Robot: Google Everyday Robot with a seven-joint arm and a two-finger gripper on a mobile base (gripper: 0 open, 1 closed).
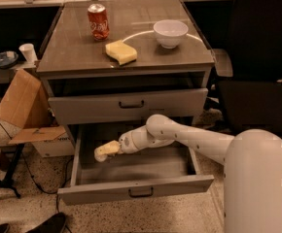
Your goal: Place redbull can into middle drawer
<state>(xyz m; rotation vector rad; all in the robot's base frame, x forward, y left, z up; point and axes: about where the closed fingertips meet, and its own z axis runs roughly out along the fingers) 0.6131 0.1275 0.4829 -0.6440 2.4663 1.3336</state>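
The middle drawer (180, 184) is the lower of the two drawer fronts and is pulled far out, with its grey floor showing. My gripper (104, 151) reaches into it from the right and hangs over the left part of the drawer floor, with its pale tip pointing left. The redbull can does not show in the camera view; whether it is in the gripper I cannot tell.
The upper drawer (131, 104) stands slightly out above my arm. On the cabinet top are a red-orange soda can (98, 21), a yellow sponge (121, 52) and a white bowl (170, 33). A cardboard box (22, 103) stands to the left and a black chair (262, 57) to the right.
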